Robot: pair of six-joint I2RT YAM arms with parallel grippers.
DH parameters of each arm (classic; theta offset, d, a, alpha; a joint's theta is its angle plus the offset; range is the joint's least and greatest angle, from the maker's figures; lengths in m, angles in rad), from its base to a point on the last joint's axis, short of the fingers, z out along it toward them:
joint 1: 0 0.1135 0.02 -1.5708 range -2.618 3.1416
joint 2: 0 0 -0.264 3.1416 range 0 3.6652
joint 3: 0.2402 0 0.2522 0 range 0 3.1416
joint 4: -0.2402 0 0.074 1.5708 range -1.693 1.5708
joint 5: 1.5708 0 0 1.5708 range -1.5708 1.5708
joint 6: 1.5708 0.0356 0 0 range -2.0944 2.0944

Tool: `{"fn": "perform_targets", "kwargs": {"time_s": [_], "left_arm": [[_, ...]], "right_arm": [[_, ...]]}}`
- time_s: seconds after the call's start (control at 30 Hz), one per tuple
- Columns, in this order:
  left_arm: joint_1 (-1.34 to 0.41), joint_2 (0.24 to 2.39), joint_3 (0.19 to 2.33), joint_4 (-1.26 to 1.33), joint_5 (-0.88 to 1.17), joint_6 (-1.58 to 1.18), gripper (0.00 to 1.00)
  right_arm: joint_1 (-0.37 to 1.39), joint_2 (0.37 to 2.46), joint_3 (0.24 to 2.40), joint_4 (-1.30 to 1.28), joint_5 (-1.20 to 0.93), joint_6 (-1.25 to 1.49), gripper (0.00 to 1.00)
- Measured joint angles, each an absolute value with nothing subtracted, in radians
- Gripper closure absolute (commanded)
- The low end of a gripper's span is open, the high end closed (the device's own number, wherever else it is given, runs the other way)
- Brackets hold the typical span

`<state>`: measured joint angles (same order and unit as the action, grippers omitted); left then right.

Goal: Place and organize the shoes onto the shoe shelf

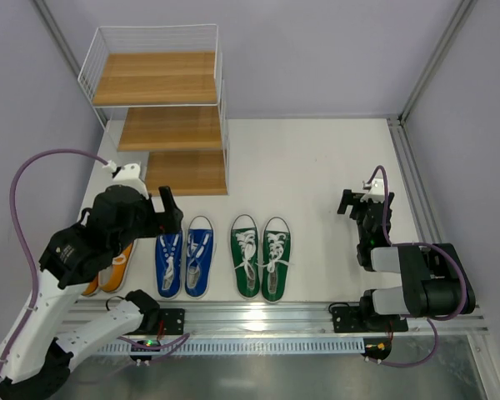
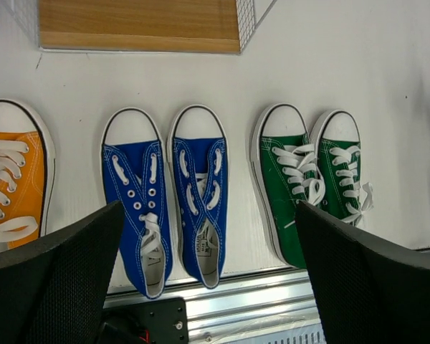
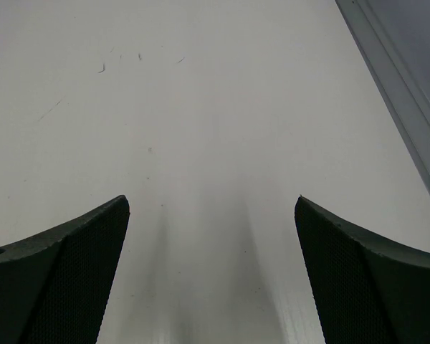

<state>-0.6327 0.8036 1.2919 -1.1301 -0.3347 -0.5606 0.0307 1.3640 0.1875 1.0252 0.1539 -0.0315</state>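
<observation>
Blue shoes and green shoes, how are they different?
The blue shoes are blue, the green shoes green. The blue shoes sit beside the orange shoes; the green shoes are at the row's other end. The blue shoes' laces lie flat; the green shoes' laces bunch up. Both have white toes pointing away from the robot.

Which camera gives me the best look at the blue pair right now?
The left wrist view: the blue shoes sit close at the centre, laces and eyelets clear. The top external view shows the pair too, but small. The right wrist view shows only table.
</observation>
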Motion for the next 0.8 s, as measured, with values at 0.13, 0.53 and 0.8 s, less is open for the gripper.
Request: {"fn": "perform_targets", "kwargs": {"time_s": [0.13, 0.53, 0.8], "left_arm": [[-0.633, 0.786, 1.287, -1.127, -0.313, -0.549, 0.00], [-0.633, 0.892, 0.982, -1.089, -0.313, -0.702, 0.00], [-0.633, 0.881, 0.772, -1.006, -0.314, -0.808, 0.00]], "right_arm": [[0.031, 1.364, 0.187, 1.025, 0.154, -0.031, 0.03], [0.031, 1.364, 0.187, 1.025, 0.154, -0.031, 0.03], [0.031, 1.364, 0.187, 1.025, 0.154, -0.031, 0.03]]}}
